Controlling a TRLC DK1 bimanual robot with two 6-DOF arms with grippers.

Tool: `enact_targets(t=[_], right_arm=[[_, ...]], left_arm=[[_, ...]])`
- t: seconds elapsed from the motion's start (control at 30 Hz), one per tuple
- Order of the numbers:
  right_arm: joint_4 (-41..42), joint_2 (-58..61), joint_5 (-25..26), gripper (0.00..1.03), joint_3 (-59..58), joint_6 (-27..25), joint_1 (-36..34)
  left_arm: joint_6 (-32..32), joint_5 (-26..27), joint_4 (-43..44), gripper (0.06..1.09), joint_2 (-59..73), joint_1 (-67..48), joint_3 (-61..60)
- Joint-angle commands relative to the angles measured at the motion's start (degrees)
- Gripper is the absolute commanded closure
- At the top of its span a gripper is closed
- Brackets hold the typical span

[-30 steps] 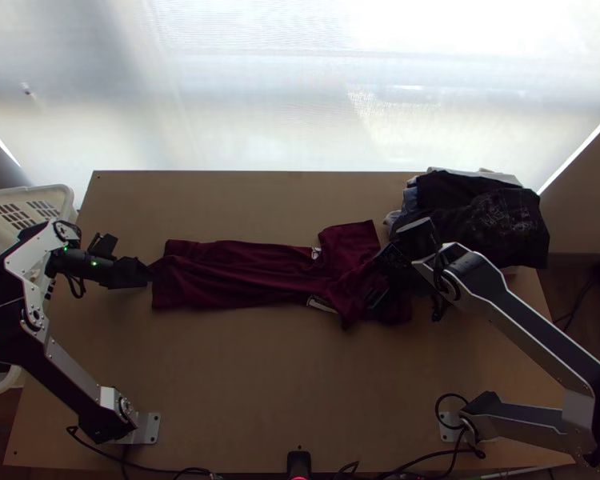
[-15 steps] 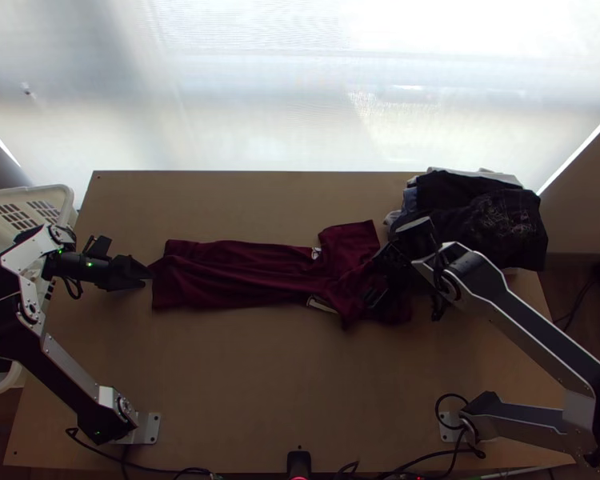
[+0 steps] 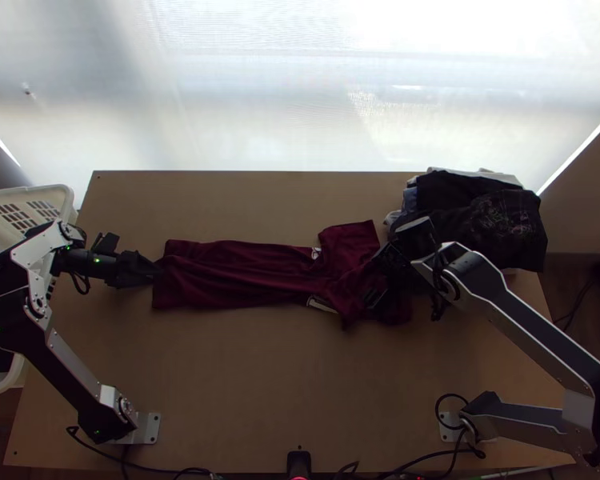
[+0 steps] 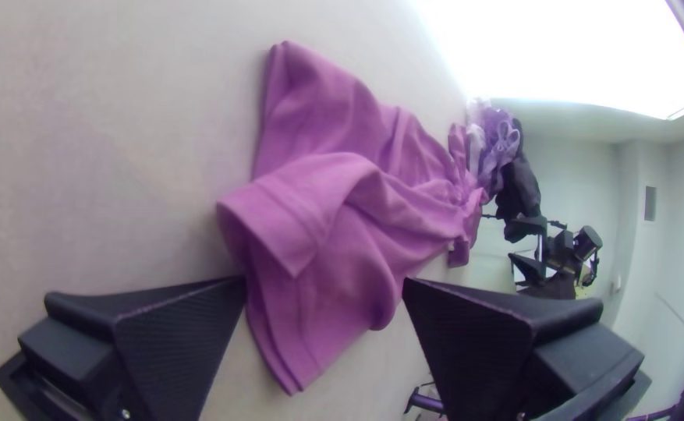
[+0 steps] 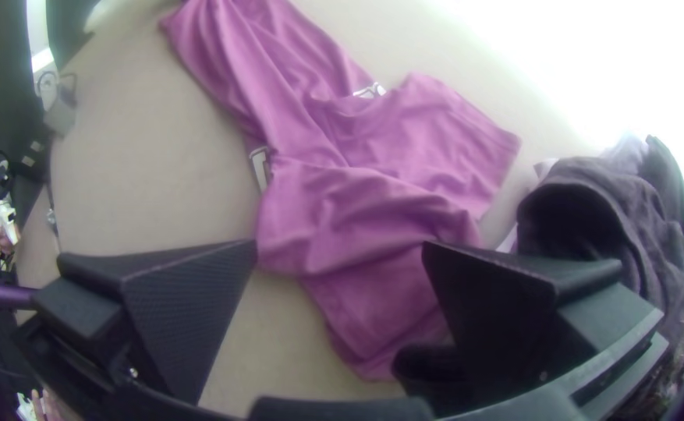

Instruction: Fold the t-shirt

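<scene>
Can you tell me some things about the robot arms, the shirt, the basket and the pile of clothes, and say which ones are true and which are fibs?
1. The t-shirt is lying on the table. True.
2. The t-shirt is already folded into a neat little square. False: it lies long and wrinkled, with a sleeve spread out.
3. A white basket is by the table's left side. True.
4. Both tools are shut tight. False: the left tool and the right tool are both open.
5. The pile of clothes is at the table's near left corner. False: it is at the far right corner.
</scene>
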Motion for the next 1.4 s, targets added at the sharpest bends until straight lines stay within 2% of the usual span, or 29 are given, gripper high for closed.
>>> enact_targets(t=[0.0,0.5,0.73,0.8,0.83,0.9,1.0,1.17,1.37], right_arm=[[0.0,0.0,0.0,0.05,0.0,0.0,0.0],[-0.1,-0.2,0.0,0.05,0.4,-0.3,0.1],[0.1,0.3,0.4,0.05,0.1,-0.1,0.1],[1.4,0.9,1.9,0.05,-0.5,-0.1,0.4],[2.1,1.3,3.1,0.05,-0.6,-0.2,0.8],[3.9,1.8,4.2,0.05,-0.2,-0.1,1.5],[4.4,3.2,5.6,0.07,2.1,-0.1,2.4],[5.5,5.6,6.5,0.13,4.6,0.3,3.4],[3.8,6.3,6.9,0.15,5.6,0.6,6.7]], left_arm=[[-0.5,1.5,-1.2,0.11,0.2,-2.3,-0.1],[-4.7,4.0,2.5,0.11,1.7,-11.2,-0.1],[-6.3,4.0,5.0,0.12,4.2,-11.7,-0.1],[-7.1,4.0,5.9,0.20,4.9,-12.1,-0.1],[-7.2,4.0,6.1,0.28,5.0,-12.4,-0.2],[-7.8,4.1,6.7,0.52,5.1,-12.8,-0.2],[-9.0,4.5,6.8,0.80,5.7,-13.0,0.0],[-9.3,7.6,5.9,0.99,5.8,-12.5,-0.1],[-9.0,7.9,5.0,1.00,4.7,-12.4,-0.3]])
